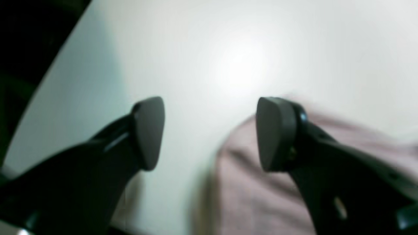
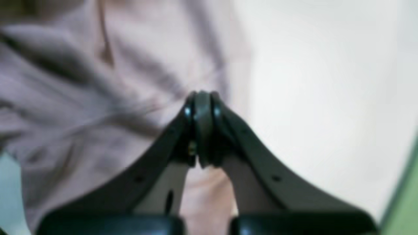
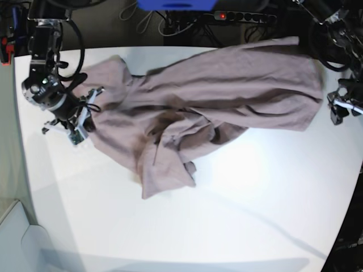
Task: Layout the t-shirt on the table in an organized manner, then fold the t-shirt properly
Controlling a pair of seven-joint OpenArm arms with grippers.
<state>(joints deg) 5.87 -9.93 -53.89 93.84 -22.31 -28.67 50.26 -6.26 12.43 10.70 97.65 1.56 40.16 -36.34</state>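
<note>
In the left wrist view the left gripper [image 1: 210, 133] hangs with its jaws spread wide and nothing between them, above the table [image 1: 228, 49] at the t-shirt's [image 1: 261, 195] edge. In the right wrist view the right gripper [image 2: 202, 130] is pressed closed over the rumpled cloth; whether it pinches any I cannot tell. In the base view the shirt lies crumpled along the table's far edge, reaching toward the middle.

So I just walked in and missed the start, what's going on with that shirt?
A two-armed robot is working on laying out a mauve t-shirt on the white table. The shirt lies spread but rumpled, with bunched folds near its middle. The right tool is shut at the shirt's edge, though whether it pinches cloth is unclear. The left tool is open beside the opposite edge, holding nothing. No folding is done yet.
</note>
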